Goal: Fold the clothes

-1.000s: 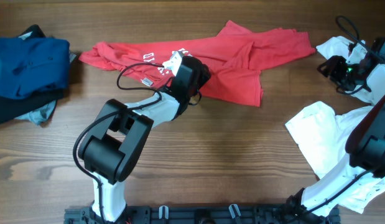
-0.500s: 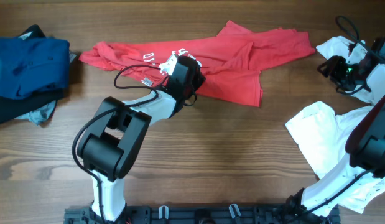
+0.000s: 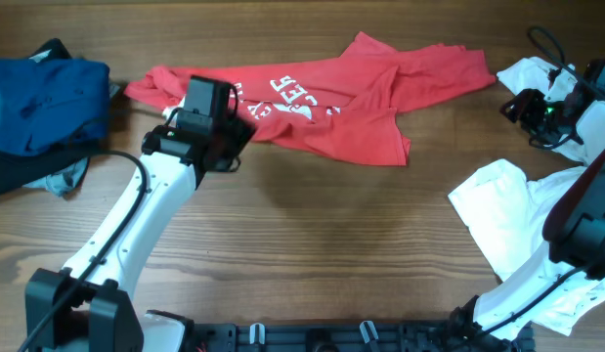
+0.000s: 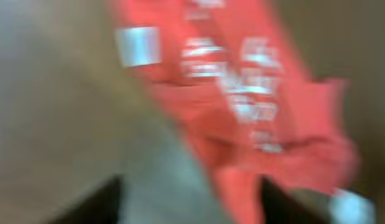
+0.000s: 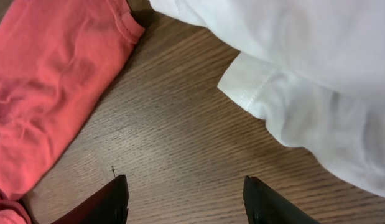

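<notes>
Holds left jaws parted, empty, over the red T-shirt (image 3: 351, 88) end at 10 o'clock, left arm (image 3: 136, 215) stretched from 7. Hangs right jaws parted, empty, above tabletop (image 5: 173, 124) at 3, beside white T-shirt (image 5: 316, 74).

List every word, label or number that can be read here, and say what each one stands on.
No text here is clear enough to quote.
White lettering on the red T-shirt, overhead view: upside down and too small to read.
White label on the same shirt, left wrist view: blurred, unreadable.
White T-shirt, right wrist view: no text shows.
</notes>
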Controlling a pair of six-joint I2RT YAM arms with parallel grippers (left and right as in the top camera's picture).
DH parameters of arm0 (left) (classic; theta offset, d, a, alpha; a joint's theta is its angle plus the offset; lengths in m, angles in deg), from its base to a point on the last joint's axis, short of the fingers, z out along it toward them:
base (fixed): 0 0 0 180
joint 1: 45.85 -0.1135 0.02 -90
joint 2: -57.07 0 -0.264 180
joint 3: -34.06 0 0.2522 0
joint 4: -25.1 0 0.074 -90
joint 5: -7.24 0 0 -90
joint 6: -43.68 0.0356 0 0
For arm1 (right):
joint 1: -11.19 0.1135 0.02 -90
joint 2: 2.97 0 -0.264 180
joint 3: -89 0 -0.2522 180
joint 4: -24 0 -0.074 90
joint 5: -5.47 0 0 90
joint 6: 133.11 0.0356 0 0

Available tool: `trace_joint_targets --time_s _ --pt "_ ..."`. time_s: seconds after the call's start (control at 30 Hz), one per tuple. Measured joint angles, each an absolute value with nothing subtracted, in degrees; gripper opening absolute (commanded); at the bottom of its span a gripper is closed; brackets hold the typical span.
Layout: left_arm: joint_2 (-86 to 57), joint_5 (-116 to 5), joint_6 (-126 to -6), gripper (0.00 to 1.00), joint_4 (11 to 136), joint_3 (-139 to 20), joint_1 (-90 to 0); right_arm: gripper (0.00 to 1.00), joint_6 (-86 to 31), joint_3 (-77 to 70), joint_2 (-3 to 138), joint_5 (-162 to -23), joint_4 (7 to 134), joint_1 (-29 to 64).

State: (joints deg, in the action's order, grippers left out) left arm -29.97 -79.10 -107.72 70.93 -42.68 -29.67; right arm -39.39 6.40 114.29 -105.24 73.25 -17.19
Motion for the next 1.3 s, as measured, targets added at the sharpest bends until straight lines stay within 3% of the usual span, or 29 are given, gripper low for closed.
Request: trace_joint_targets --time_s 0.1,0.2,0.47,0.8,0.83,0.87,1.0,1.3 --pt "-30.96 -75.52 -106.74 1.0 60.44 -42.77 -26.19 0.6 -39.39 6.4 114.29 -105.19 73.6 -17.19" --pt "-33.6 -72.3 -99.57 1.0 59.04 -43.34 -23.05 0.6 -39.39 6.4 114.26 -105.19 73.77 -17.19" --pt "-52.68 -67.17 -71.83 0.99 76.05 -68.48 -21.49 0.6 -39.36 6.4 114.26 -105.24 75.06 -17.19" --pt "-68.79 -72.72 -56.18 0.98 72.4 -73.74 -12.86 0.6 -39.36 6.4 114.26 -105.22 75.5 -17.19" --pt "-69.51 -73.31 -55.96 0.86 72.33 -73.74 -12.86 0.6 -39.39 6.4 114.26 -105.22 75.5 -17.19" --pt "-69.73 -74.05 -55.77 0.58 72.29 -73.74 -12.86 0.6 -39.39 6.4 114.26 -105.22 75.5 -17.19" --pt "-69.73 -75.52 -55.18 0.04 72.25 -73.83 -12.86 0.6 -39.36 6.4 114.26 -105.22 75.68 -17.19" --pt "-69.05 -75.86 -58.46 0.04 76.57 -73.85 -12.99 0.6 -39.39 6.4 114.26 -105.22 75.68 -17.19"
